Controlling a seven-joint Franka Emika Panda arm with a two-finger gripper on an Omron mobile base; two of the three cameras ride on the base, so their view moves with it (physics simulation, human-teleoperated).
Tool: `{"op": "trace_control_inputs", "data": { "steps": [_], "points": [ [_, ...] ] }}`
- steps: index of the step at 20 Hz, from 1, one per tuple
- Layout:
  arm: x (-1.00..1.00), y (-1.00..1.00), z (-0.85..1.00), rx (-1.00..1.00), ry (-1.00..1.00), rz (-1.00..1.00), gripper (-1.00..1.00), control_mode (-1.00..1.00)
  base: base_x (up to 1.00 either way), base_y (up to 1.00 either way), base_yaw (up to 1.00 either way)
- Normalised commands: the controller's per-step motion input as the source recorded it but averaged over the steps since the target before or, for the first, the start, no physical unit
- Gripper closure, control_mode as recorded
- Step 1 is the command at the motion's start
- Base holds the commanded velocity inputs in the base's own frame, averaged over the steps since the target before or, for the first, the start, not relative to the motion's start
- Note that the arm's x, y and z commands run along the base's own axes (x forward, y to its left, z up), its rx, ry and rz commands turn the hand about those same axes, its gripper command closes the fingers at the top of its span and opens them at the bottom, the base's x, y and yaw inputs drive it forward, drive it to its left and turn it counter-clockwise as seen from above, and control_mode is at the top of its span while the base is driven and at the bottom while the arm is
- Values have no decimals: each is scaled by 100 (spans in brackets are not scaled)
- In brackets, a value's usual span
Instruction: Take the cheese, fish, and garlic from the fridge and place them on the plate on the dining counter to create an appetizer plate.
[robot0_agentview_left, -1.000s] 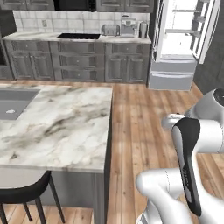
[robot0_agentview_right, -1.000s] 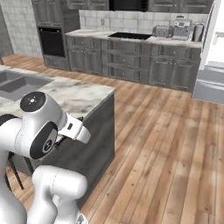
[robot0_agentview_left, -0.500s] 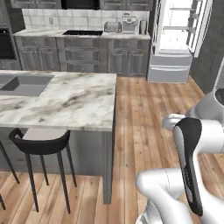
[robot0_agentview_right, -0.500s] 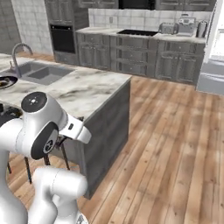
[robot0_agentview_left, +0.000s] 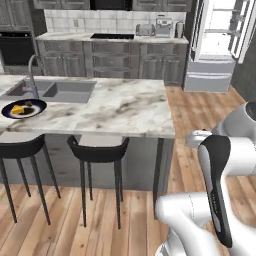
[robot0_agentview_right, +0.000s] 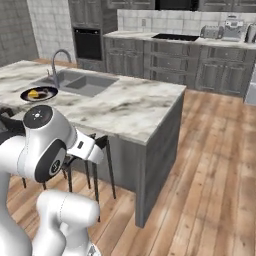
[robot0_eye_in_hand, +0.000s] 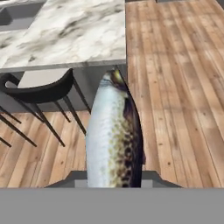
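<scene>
- Gripper (robot0_eye_in_hand: 114, 181) at bottom centre of the hand view, jaws pinched on the fish (robot0_eye_in_hand: 114, 140): slim, pale silvery belly, dark brown speckled back, glossy, pointing up the frame.
- Behind the fish: warm wood plank floor (robot0_eye_in_hand: 175, 87), and a black stool (robot0_eye_in_hand: 39, 89) with a curved seat and thin legs, left of centre.
- Dining counter (robot0_agentview_left: 120, 107): white marble slab with grey-brown veins, centre of the left base view; inset grey sink (robot0_agentview_left: 57, 91) and arched tap (robot0_agentview_left: 33, 75) at left.
- Plate (robot0_agentview_left: 23, 108): round, dark navy, left edge of the left base view, on the counter; yellow cheese (robot0_agentview_left: 18, 109) wedge on it, a small dark bit beside it I can't make out.
- Fridge (robot0_agentview_left: 216, 47): white-grey, doors open, upper right.
- Versus half a second back: whole view shifted, the plate and a second stool now in frame — camera moved, not the things.
</scene>
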Motion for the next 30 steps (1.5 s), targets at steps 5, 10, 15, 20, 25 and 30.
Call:
{"op": "trace_control_inputs", "data": {
  "steps": [5,10,15,20,25,30],
  "points": [
    [0,0,0,0,0,0,100,100,-5,100,0],
    [0,0,0,0,0,0,100,100,-3,100,0],
    [0,0,0,0,0,0,100,100,0,100,0],
    [0,0,0,0,0,0,100,100,0,100,0],
    [0,0,0,0,0,0,100,100,1,100,0],
    [0,0,0,0,0,0,100,100,21,85,0]
  ]
}}
